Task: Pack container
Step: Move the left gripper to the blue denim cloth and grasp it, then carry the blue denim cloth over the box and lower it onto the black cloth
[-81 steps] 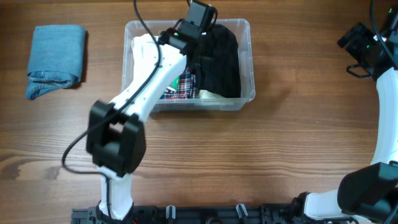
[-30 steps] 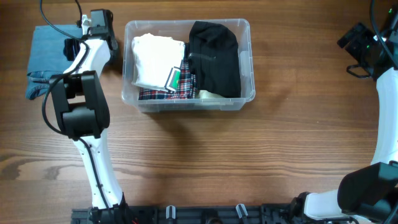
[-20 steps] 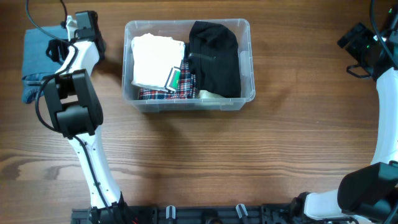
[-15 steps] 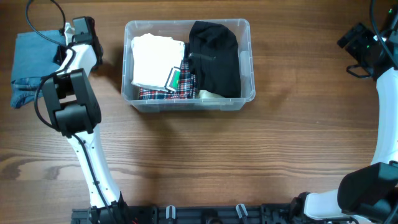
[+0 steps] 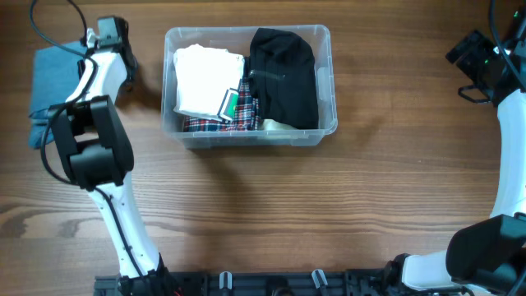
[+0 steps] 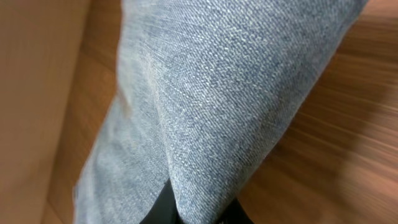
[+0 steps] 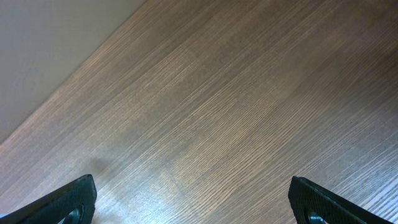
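Wood-grain table point(image 5: 246, 214), overhead view. Clear plastic rectangular container point(image 5: 332, 82) w/ rounded corners sits at approx 12 o'clock, a bit left of ctr, upright and open-topped. Inside it: white folded cloth point(image 5: 204, 82) on the 9 o'clock side, black folded cloth point(image 5: 283, 78) on the 3 o'clock side, red/green plaid cloth point(image 5: 234, 119) showing at the 6 o'clock wall, partly under the white one.

Folded blue denim cloth point(image 5: 51, 82) lies at 10 o'clock on the table, well apart from the container, outside it. Left arm reaches up over it; left gripper point(image 5: 80, 64) is at the cloth's 3 o'clock edge, mostly hidden by the arm from above. In the left wrist view denim point(image 6: 217, 93) fills most of the frame and the left gripper point(image 6: 199, 214) has its dark tips pinched tight on a fold at the btm edge, so it's clamped on the denim.

Right gripper point(image 5: 472, 53) is parked at 2 o'clock, far from the container. Right wrist view: right gripper point(image 7: 193, 205) spread wide, fingertips point(image 7: 68, 202) at the btm corners, bare wood btwn them, nothing held.
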### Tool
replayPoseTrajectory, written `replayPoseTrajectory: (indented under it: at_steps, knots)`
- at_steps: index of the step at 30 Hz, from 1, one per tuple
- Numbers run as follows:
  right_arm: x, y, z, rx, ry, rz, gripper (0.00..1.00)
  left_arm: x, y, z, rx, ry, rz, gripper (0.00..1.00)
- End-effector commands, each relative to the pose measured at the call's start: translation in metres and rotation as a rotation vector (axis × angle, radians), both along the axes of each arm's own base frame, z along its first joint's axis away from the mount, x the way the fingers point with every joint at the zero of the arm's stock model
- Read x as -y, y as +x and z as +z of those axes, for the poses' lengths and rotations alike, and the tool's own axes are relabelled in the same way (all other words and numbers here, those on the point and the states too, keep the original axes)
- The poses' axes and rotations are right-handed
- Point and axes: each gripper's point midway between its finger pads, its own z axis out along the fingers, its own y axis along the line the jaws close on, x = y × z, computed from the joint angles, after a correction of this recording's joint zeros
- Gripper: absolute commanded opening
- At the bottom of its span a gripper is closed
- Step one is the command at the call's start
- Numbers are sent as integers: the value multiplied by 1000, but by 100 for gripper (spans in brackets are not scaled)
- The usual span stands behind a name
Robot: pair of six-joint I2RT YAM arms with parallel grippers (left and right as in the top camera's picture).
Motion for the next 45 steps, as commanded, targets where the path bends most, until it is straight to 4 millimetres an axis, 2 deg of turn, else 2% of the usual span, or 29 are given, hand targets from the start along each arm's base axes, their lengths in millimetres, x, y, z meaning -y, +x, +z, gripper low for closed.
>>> replayPoseTrajectory:
  at_steps: [1,4,6,10,14,16,18,22,24,29,32,34,36,38,41,45]
  knots:
    - [3,-1,-4,-13,-7,-10,100,54,10,96,254,-196,-60,4]
    - [3,-1,-4,-13,-7,-10,100,97,-4,146,344,-431,-144,4]
    - [3,-1,-4,-13,-7,-10,100,128,-25,186,391,-588,-222,4]
    - [3,-1,-4,-13,-7,-10,100,169,-65,248,470,-769,-339,4]
    - [3,-1,-4,-13,-7,-10,100,195,-89,297,592,-907,-404,4]
    - [3,-1,-4,-13,-7,-10,100,225,-99,322,641,-1093,-467,4]
    - [3,-1,-4,-13,-7,-10,100,264,-104,335,615,-1320,-565,4]
    - [3,-1,-4,-13,-7,-10,100,321,-100,332,507,-1541,-634,4]
    - [3,-1,-4,-13,-7,-10,100,358,-99,324,421,-1638,-679,4]
    - [3,-1,-4,-13,-7,-10,100,439,-87,294,274,-1759,-774,4]
    - [3,-1,-4,-13,-7,-10,100,476,-79,294,243,-1867,-844,4]
    - [3,-1,-4,-13,-7,-10,100,487,-77,282,204,-1889,-830,4]
    - [3,-1,-4,-13,-7,-10,100,492,-74,260,154,-1903,-775,4]
    - [3,-1,-4,-13,-7,-10,100,495,-74,248,117,-1924,-720,4]
    - [3,-1,-4,-13,-7,-10,100,499,-71,233,77,-1943,-650,4]
    - [3,-1,-4,-13,-7,-10,100,495,-63,221,99,-1904,-548,4]
